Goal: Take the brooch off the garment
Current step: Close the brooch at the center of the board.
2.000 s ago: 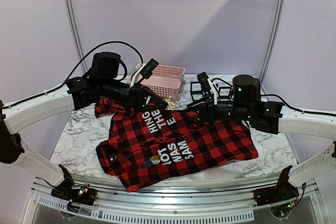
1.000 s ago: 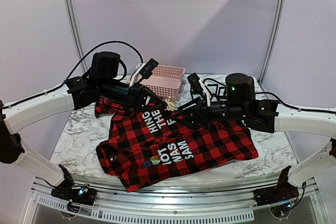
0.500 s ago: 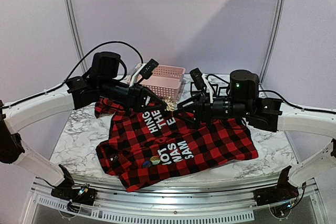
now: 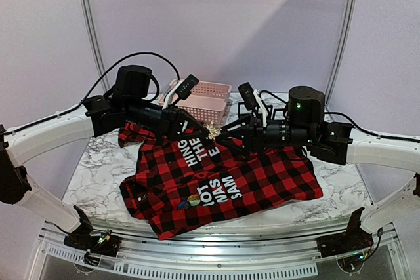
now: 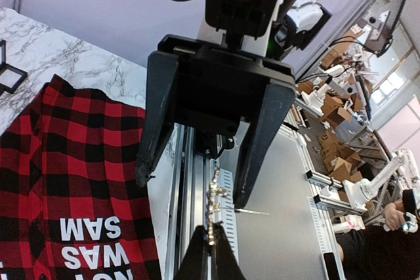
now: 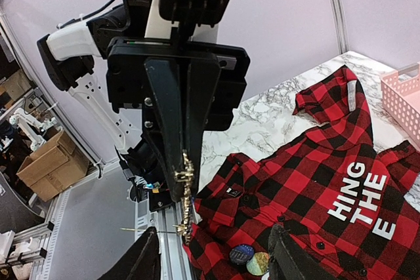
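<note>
Currently: left gripper (image 6: 182,162), pressed together, pinching gold brooch (image 6: 187,204) clear of shirt (image 6: 315,188). Right gripper (image 5: 193,187), spread, facing it. Advice: centre brooch between fingers (image 5: 259,142), avoid pin (image 5: 252,212), close gently.

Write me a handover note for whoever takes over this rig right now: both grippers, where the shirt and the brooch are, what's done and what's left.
Left gripper: shut on the gold brooch, which dangles from its tips with the pin sticking out sideways.
Right gripper: open and empty, facing the left one, with the brooch just ahead of its fingers.
Garment: spread on the marble table, with two round badges on it near the lettering.
Done: the brooch looks clear of the fabric.
Left: probably putting it down, perhaps in the pink basket behind the shirt. Mind the exposed pin.
</note>
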